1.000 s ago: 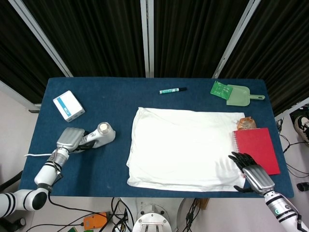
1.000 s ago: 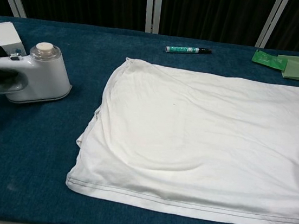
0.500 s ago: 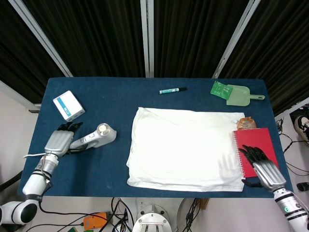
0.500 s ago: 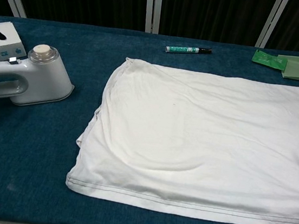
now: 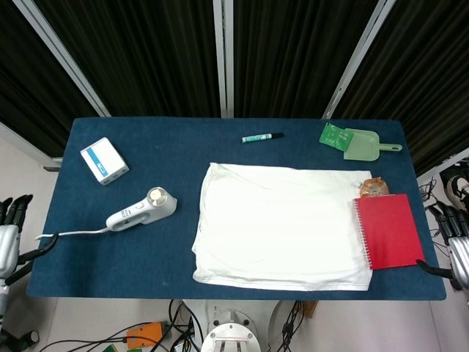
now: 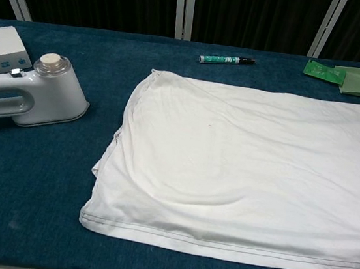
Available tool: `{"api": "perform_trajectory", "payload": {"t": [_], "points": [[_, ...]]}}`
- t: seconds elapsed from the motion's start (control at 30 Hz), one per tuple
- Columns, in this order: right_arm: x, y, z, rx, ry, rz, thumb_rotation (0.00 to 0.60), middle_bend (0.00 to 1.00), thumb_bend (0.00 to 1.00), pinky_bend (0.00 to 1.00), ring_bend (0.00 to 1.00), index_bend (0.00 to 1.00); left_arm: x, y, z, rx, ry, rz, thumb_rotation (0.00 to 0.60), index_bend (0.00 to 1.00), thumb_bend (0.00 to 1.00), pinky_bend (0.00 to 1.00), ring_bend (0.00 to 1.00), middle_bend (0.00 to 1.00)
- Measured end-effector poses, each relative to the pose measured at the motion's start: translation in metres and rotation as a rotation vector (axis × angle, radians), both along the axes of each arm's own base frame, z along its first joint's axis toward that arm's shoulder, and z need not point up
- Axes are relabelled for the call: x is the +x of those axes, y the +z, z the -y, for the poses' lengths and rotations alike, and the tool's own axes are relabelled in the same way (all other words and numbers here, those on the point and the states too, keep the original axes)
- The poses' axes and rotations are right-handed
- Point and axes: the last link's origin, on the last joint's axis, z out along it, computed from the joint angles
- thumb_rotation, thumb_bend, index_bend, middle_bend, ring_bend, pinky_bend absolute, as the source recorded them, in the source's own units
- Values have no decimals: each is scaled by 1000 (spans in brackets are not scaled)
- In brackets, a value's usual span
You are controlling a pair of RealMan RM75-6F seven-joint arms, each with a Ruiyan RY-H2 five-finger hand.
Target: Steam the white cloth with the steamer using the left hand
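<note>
The white steamer (image 5: 143,209) lies on its side on the blue table, left of the white cloth (image 5: 282,224), with its cord (image 5: 73,234) trailing left. Nothing touches it. The cloth lies spread flat across the table's middle and right. My left hand (image 5: 9,231) hangs beyond the table's left edge, fingers apart and empty, well away from the steamer. My right hand (image 5: 454,242) is past the right edge, also empty with fingers spread. The chest view shows the steamer (image 6: 34,93) and the cloth (image 6: 247,175), but neither hand.
A white and blue box (image 5: 104,160) sits behind the steamer. A green marker (image 5: 261,137) and a green scoop (image 5: 360,143) lie at the back. A red notebook (image 5: 388,229) and a snack packet (image 5: 372,187) border the cloth's right edge.
My left hand has let go of the steamer and drawn back off the table's left edge. My right hand has pulled away from the cloth's corner past the right edge. The steamer stays put.
</note>
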Motion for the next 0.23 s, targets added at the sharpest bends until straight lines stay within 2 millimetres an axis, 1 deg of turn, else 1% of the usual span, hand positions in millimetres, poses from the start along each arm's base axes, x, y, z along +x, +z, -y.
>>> {"api": "perform_trajectory", "payload": {"t": [0.03,0.13,0.23], "points": [[0,1,-3,-10,3,-1,600,0,161,0,0,0,-2,3,10,7,9,-7,220,30,148,4,0,73],[0,2,-11,-39,8,-3,600,0,162,0,0,0,-5,7,30,25,26,-9,221,30,148,4,0,73],[3,0,-13,-37,20,-7,600,0,161,0,0,0,-6,4,40,24,29,0,221,30,148,4,0,73]]}}
